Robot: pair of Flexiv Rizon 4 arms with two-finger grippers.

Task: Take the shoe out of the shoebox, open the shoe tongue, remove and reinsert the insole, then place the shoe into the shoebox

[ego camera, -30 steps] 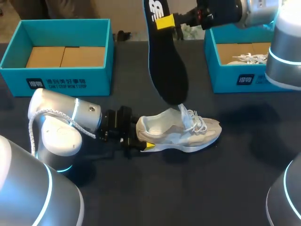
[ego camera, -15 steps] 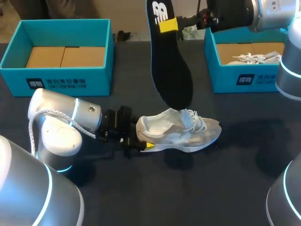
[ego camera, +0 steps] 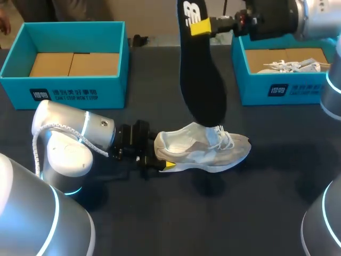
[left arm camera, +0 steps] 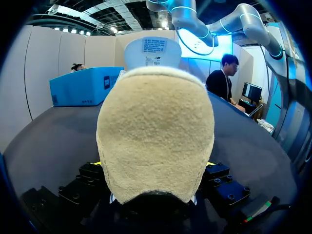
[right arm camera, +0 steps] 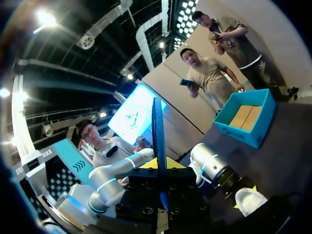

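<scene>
While left gripper [ego camera: 160,157] jaws clamp the shoe [ego camera: 213,152], right gripper [ego camera: 200,26] jaws pinch the insole [ego camera: 205,90].

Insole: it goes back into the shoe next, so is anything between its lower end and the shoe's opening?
Nothing separate shows. The insole, held by the right claw, hangs with its lower end at the laces of the shoe, just ahead of the opening, which looks unblocked.

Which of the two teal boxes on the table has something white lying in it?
The right-hand box: white laces show inside it. The left-hand box shows only its brown cardboard floor.
</scene>
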